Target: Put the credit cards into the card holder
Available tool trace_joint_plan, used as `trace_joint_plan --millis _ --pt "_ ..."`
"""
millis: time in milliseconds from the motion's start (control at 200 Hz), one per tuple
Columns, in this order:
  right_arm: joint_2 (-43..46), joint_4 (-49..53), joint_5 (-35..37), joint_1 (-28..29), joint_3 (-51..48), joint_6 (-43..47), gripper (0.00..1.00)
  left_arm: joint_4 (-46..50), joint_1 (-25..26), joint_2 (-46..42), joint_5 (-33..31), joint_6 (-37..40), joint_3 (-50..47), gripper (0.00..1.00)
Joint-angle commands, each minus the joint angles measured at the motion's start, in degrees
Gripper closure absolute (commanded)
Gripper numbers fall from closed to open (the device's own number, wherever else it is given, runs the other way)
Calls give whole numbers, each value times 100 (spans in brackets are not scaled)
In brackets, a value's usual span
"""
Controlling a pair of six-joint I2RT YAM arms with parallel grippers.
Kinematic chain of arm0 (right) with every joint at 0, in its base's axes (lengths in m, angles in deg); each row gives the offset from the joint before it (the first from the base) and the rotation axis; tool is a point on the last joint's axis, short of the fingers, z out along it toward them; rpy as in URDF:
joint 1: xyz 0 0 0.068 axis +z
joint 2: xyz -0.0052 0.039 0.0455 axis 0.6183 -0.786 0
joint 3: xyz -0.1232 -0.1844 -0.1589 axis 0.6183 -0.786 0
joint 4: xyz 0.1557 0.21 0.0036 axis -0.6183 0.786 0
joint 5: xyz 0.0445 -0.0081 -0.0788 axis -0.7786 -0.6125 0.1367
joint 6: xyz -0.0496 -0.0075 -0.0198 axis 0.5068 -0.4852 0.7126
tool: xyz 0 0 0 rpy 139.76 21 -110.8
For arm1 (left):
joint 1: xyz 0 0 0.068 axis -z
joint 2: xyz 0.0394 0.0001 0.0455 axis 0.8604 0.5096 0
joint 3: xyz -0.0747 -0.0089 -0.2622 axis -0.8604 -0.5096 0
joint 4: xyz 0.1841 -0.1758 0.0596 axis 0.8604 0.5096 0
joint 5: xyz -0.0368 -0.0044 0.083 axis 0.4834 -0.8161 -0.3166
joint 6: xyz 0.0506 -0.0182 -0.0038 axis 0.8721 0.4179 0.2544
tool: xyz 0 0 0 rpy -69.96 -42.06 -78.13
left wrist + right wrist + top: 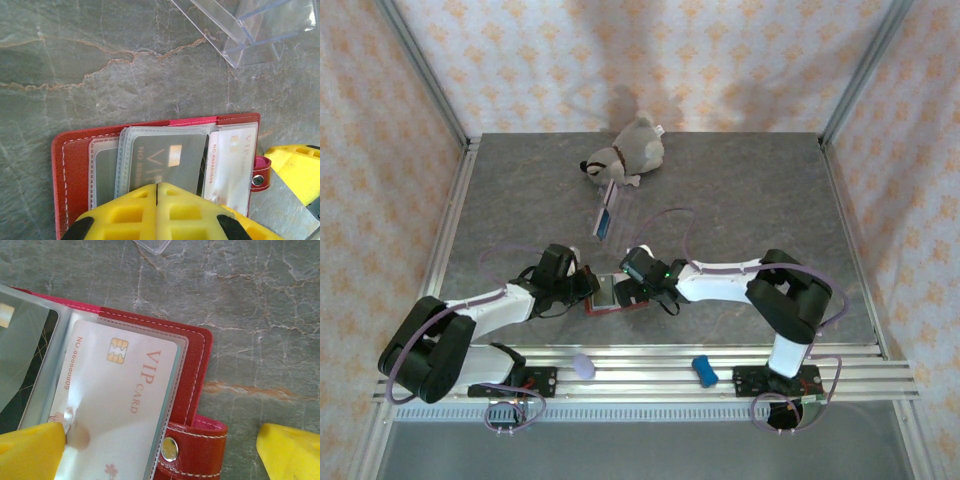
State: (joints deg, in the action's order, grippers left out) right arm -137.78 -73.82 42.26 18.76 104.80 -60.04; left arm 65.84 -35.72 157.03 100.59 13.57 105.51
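1. Two arms reach inward over the grey stone-patterned table (pixel 770 190) and meet near its middle, above the card holder (pixel 625 309).
2. That card holder lies open and flat with its red cover down and its clear sleeves facing up. Its tab, with a silver snap (pixel 170 448), juts out between the right gripper's two fingers.
3. In the sleeve nearest the tab sits a white card (pixel 125 390) with a gold chip and the letters VIP. A dark card (pixel 165 160) (it has a chip too) lies in the neighbouring sleeve, which bulges up a little.
4. The left gripper (pixel 156 187) has its yellow fingers pressed together with only a hairline between them. The tips are over the near edge of the dark card's sleeve, and I cannot tell whether any plastic is pinched there.
5. The right gripper (pixel 161 440) is spread wide and holds nothing. One finger (pixel 35 450) is over the white card's sleeve, and the other hangs over bare table beyond the tab.
6. Farther back on the table, apart from the holder, stands a clear case (pixel 610 210) with a blue card (pixel 607 224) inside it.
7. A grey plush toy (pixel 630 155) lies just behind the case.
8. Two small items sit on the rails at the near edge, a lilac piece (pixel 582 366) and a blue piece (pixel 704 370).
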Motion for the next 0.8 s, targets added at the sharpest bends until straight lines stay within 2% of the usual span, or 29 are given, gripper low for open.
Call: trace_joint_plan --millis 0,110,235,285,401,526,591,711,791 --pt "-238 35 349 -7 -21 -132 1 368 0 115 -281 127 -11 100" --pt "-50 92 589 -11 -183 -136 1 556 -4 94 -269 210 77 100" --pt "186 155 126 -16 -90 -30 1 521 -2 -71 -53 271 114 100" --pt "309 173 22 -10 -56 -33 1 736 -9 -108 57 409 298 95" --pt "677 307 222 -52 -10 -227 1 1189 -8 -334 208 472 644 92" --pt "839 682 187 -204 103 -264 1 1449 -36 -895 -80 435 667 89" --pt "825 768 -172 -302 112 -117 0 1717 -89 -1154 -177 502 710 84" --pt "808 895 -789 -454 119 -6 16 2150 -126 -1541 -399 578 719 70" --pt "783 862 -819 -465 79 82 25 2260 -136 -1673 -495 595 631 64"
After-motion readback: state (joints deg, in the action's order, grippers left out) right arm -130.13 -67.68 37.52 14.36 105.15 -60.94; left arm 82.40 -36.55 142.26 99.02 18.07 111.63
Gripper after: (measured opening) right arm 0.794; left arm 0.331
